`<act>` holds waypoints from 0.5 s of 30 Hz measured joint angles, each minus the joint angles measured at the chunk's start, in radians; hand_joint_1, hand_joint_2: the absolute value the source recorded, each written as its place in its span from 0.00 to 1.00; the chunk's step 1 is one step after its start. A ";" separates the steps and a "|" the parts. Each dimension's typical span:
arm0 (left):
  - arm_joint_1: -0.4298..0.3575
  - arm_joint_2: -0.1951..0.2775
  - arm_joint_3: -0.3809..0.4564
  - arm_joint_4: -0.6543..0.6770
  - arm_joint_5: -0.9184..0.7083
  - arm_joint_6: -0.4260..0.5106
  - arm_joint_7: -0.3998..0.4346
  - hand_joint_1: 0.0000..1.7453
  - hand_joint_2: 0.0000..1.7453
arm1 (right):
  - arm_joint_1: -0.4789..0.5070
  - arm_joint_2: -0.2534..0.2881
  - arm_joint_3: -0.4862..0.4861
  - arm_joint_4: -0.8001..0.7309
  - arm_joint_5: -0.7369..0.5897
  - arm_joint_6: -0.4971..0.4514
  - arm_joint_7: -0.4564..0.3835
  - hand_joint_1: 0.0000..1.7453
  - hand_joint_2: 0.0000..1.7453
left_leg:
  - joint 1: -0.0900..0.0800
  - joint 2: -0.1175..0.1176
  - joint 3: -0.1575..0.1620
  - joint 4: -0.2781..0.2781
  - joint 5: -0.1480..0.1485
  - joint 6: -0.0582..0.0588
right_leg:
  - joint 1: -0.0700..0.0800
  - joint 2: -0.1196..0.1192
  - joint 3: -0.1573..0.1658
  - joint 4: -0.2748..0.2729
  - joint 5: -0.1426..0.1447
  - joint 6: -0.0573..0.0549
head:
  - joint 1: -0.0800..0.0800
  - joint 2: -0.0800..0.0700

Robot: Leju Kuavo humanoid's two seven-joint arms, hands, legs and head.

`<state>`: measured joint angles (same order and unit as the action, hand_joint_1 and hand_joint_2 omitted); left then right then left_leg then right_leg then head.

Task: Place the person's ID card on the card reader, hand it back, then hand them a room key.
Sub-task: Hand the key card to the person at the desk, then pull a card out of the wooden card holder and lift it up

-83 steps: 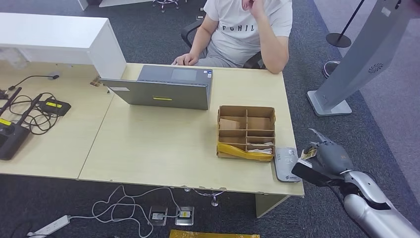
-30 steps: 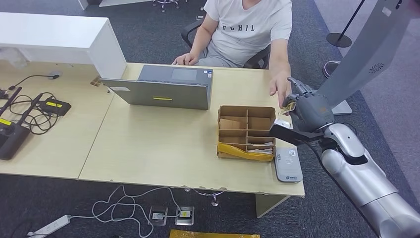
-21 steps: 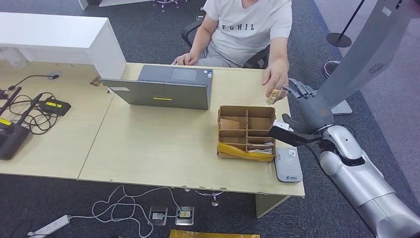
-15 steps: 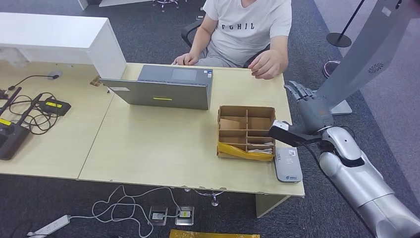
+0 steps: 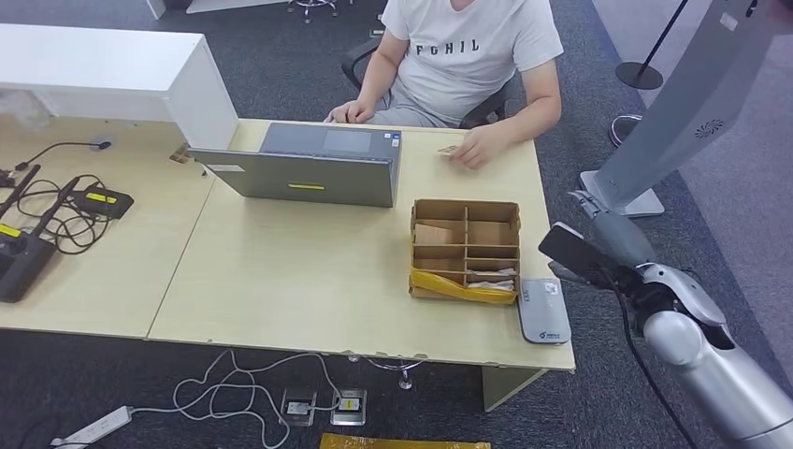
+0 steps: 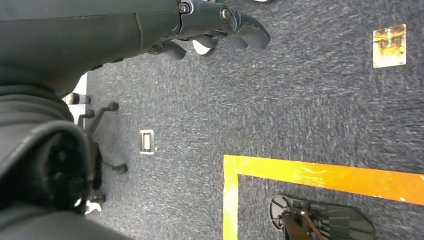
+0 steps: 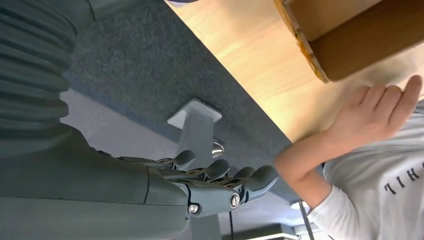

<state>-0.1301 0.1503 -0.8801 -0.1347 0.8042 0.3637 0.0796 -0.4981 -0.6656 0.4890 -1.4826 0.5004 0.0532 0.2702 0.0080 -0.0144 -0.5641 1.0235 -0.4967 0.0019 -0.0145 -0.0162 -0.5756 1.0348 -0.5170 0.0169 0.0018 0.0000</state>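
While the right hand (image 5: pixel 606 236) hangs empty, fingers extended, off the desk edge, one ID card (image 5: pixel 449 150) lies by the person's hand (image 5: pixel 475 149); one card reader (image 5: pixel 543 310) adjoins one divided box (image 5: pixel 466 249) holding paper slips. Left hand (image 6: pixel 220 25) empty, fingers extended.

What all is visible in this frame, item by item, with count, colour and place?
desk: one, light wood, centre.
laptop: one, grey, far side of desk.
divided box: one, brown cardboard, desk's right part.
card reader: one, grey, desk's near right corner.
ID card: one, tan, at person's hand.
cables and devices: several, black, left table.
kiosk stand: one, grey, right.
floor tape: orange, on carpet.
right hand: grey, empty, right of desk.
left hand: dark, empty, above floor.
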 joint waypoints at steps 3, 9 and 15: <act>0.001 0.000 0.000 0.000 0.002 0.002 0.000 0.00 0.00 | 0.037 -0.033 -0.026 -0.076 -0.026 0.011 0.022 0.00 1.00 | 0.000 0.001 0.000 0.000 0.000 0.000 | 0.000 0.001 0.000 0.000 0.000 0.000 | 0.000 0.000; 0.001 0.000 0.000 0.000 0.009 0.005 0.002 0.00 0.00 | 0.120 -0.084 -0.073 -0.210 -0.084 -0.015 0.068 0.00 1.00 | 0.000 0.001 0.000 0.000 0.000 0.000 | 0.000 0.001 0.000 0.000 0.000 0.000 | 0.000 0.000; -0.002 -0.002 0.000 0.000 0.016 0.020 0.013 0.00 0.00 | 0.217 -0.091 -0.060 -0.281 0.072 -0.168 0.071 0.00 1.00 | 0.000 0.001 0.000 0.000 -0.001 -0.001 | 0.000 0.001 0.000 0.000 0.000 0.000 | 0.000 0.000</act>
<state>-0.1316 0.1479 -0.8801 -0.1347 0.8198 0.3833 0.0928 -0.2812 -0.7570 0.4290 -1.7632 0.5725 -0.1152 0.3416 0.0083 -0.0133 -0.5643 1.0231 -0.4973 0.0013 -0.0143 -0.0156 -0.5755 1.0349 -0.5171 0.0167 0.0017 0.0000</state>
